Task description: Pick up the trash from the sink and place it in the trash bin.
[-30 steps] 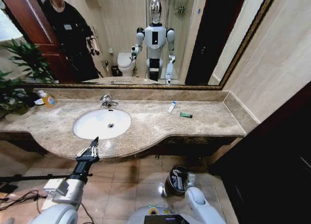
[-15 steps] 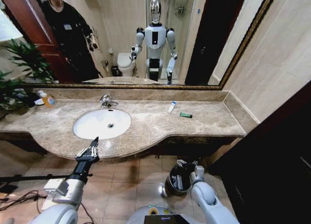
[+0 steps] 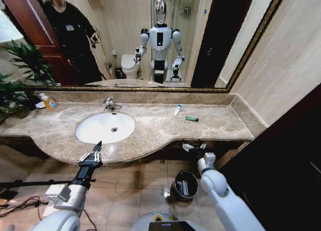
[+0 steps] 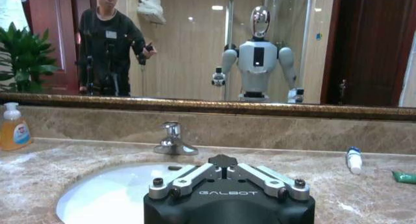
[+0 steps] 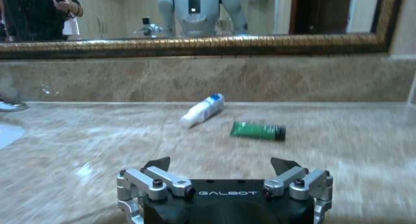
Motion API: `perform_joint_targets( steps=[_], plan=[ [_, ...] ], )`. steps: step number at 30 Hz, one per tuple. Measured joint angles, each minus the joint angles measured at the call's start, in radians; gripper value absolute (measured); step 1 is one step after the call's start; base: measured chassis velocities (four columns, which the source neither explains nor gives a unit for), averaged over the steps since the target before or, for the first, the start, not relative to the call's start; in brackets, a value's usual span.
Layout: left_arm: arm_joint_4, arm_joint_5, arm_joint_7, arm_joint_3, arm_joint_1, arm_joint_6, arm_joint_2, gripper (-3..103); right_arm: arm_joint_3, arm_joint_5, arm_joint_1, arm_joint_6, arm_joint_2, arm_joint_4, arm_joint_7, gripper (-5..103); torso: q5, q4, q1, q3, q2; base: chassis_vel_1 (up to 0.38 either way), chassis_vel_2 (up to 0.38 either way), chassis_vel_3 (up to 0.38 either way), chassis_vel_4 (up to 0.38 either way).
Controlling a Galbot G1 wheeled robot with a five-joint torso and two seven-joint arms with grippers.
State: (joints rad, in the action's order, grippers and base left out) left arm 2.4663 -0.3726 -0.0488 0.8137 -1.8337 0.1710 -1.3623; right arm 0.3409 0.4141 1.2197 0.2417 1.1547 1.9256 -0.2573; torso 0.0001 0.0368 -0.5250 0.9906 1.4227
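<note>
The white sink with its chrome faucet sits in the brown marble counter, and I see no loose bits in the basin. Trash lies on the counter to its right: a white tube with a blue cap and a small green tube. My right gripper is open at the counter's front edge, above the dark trash bin on the floor; both tubes lie ahead of it. My left gripper hangs shut and empty at the counter edge in front of the basin.
An orange soap bottle and a potted plant stand at the counter's far left. A mirror backs the counter and a dark door panel closes in on the right. White bits lie inside the bin.
My right arm has risen from just over the bin up to the level of the counter's front edge. The left arm has stayed still.
</note>
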Motion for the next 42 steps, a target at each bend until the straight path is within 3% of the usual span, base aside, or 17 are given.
perform_joint_targets(
  steps=[5, 12, 21, 26, 29, 30, 33, 39, 42],
  plan=[
    [0.000, 0.000, 0.000, 0.000, 0.000, 0.000, 0.000, 0, -0.022, 0.033, -0.132, 0.018, -0.028, -0.100, 0.037, 100, 0.0000, 0.0001, 0.000, 0.000, 0.000, 0.000, 0.000, 0.000, 0.000],
    [0.000, 0.000, 0.000, 0.000, 0.000, 0.000, 0.000, 0, -0.038, 0.069, -0.304, 0.071, -0.071, -0.262, 0.211, 100, 0.0003, 0.0000, 0.000, 0.000, 0.000, 0.000, 0.000, 0.000, 0.000],
    [0.000, 0.000, 0.000, 0.000, 0.000, 0.000, 0.000, 0, -0.067, 0.080, -0.488, 0.091, -0.109, -0.446, 0.347, 100, 0.0000, 0.0002, 0.000, 0.000, 0.000, 0.000, 0.000, 0.000, 0.000],
    [0.000, 0.000, 0.000, 0.000, 0.000, 0.000, 0.000, 0, -0.085, 0.080, -0.572, 0.109, -0.175, -0.556, 0.488, 100, 0.0001, 0.0002, 0.000, 0.000, 0.000, 0.000, 0.000, 0.000, 0.000],
    [0.000, 0.000, 0.000, 0.000, 0.000, 0.000, 0.000, 0, -0.087, 0.078, -0.616, 0.114, -0.238, -0.636, 0.645, 100, 0.0003, 0.0000, 0.000, 0.000, 0.000, 0.000, 0.000, 0.000, 0.000],
    [0.000, 0.000, 0.000, 0.000, 0.000, 0.000, 0.000, 0, -0.087, 0.078, -0.616, 0.114, -0.238, -0.636, 0.645, 100, 0.0003, 0.0000, 0.000, 0.000, 0.000, 0.000, 0.000, 0.000, 0.000],
    [0.000, 0.000, 0.000, 0.000, 0.000, 0.000, 0.000, 0, -0.088, 0.077, -0.635, 0.110, -0.272, -0.689, 0.754, 100, 0.0000, -0.0001, 0.000, 0.000, 0.000, 0.000, 0.000, 0.000, 0.000],
    [0.000, 0.000, 0.000, 0.000, 0.000, 0.000, 0.000, 0, -0.097, 0.067, -0.642, 0.105, -0.269, -0.712, 0.796, 100, 0.0002, 0.0000, 0.000, 0.000, 0.000, 0.000, 0.000, 0.000, 0.000],
    [0.000, 0.000, 0.000, 0.000, 0.000, 0.000, 0.000, 0, -0.108, 0.057, -0.646, 0.103, -0.261, -0.713, 0.808, 92, -0.0001, 0.0000, 0.000, 0.000, 0.000, 0.000, 0.000, 0.000, 0.000]
  ],
)
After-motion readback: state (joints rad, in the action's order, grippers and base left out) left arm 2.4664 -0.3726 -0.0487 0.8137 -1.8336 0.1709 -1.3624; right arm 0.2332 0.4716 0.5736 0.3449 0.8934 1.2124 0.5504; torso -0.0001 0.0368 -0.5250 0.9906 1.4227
